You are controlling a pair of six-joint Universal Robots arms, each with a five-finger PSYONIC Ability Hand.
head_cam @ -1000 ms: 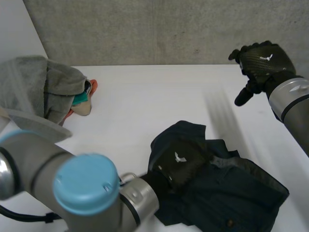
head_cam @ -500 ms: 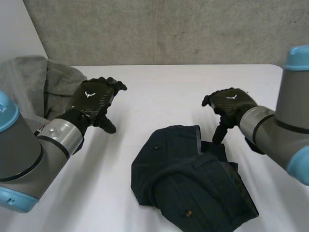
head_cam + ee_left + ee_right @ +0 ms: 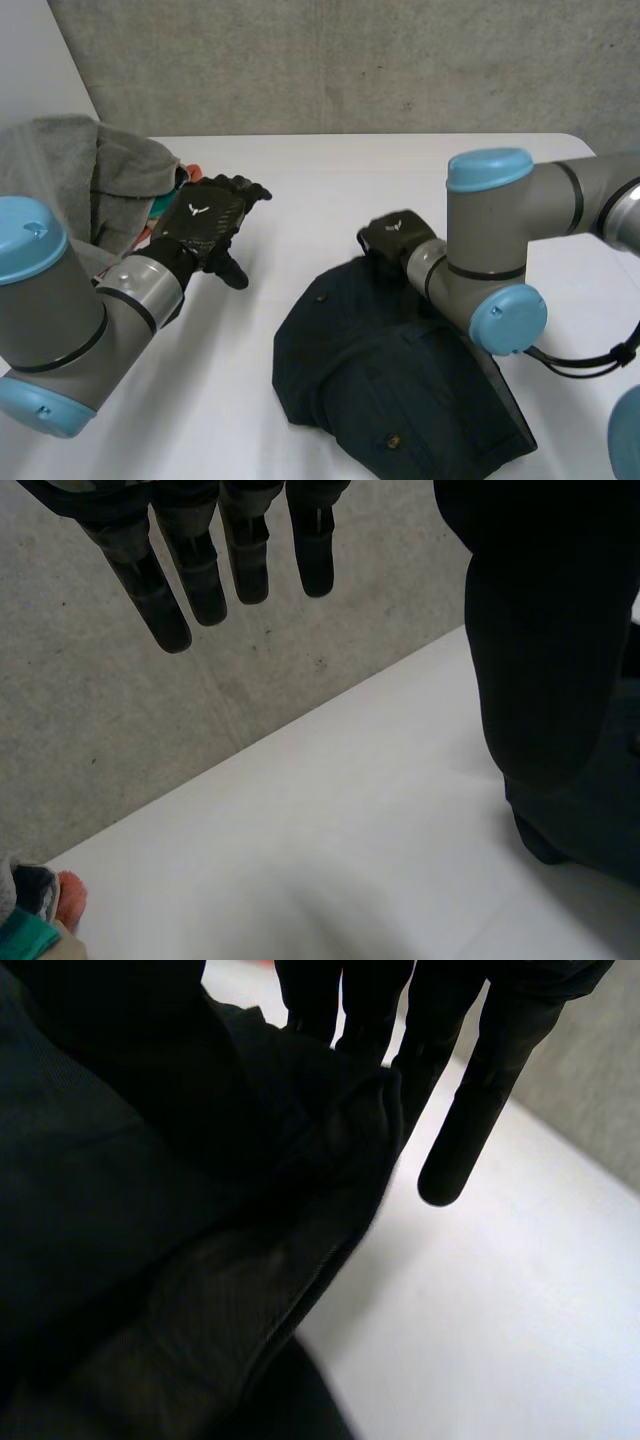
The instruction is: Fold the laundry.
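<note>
Left hand (image 3: 205, 222) is hovering over the bench (image 3: 330, 185), fingers (image 3: 190, 570) straight and spread, holding nothing | right hand (image 3: 392, 238) is closing its fingers (image 3: 470, 1110) on the far edge of the dark navy garment (image 3: 390, 380) | garment is lying crumpled mid-bench | grey laundry pile (image 3: 90, 180) is sitting beyond the left hand

Lab-like robot test bench: plain white table (image 3: 330, 180) against a bare concrete wall (image 3: 300, 60).
</note>
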